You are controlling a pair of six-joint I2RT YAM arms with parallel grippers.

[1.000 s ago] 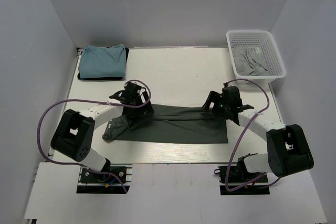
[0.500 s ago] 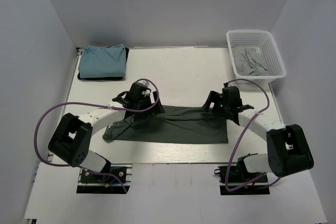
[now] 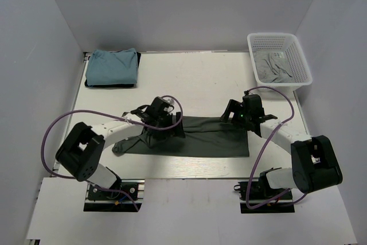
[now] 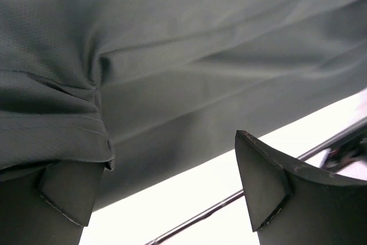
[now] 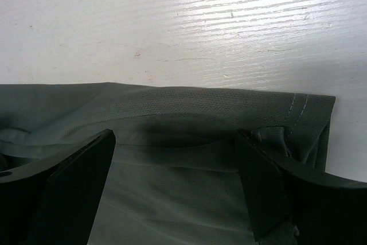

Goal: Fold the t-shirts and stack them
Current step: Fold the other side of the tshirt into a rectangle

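Note:
A dark grey-green t-shirt (image 3: 209, 139) lies folded into a long strip across the near middle of the table. My left gripper (image 3: 167, 124) is open, low over the strip's middle, left of its centre. In the left wrist view (image 4: 163, 162) the jaws stand wide apart and a bunched fold of the shirt (image 4: 172, 55) rests on the left finger (image 4: 66, 193). My right gripper (image 3: 236, 120) is open over the shirt's far right corner; the right wrist view (image 5: 175, 142) shows the jaws apart over the hem (image 5: 229, 101). A folded teal-blue t-shirt (image 3: 112, 67) lies on a dark one at the back left.
A white mesh basket (image 3: 304, 68) at the back right holds crumpled pale grey t-shirts (image 3: 271, 68). The table's near edge (image 3: 183, 177) runs just below the dark shirt. White walls close in the left, right and back sides.
My left gripper has moved right and toward the near side across the shirt, and the cloth under it has bunched. My right arm has not moved.

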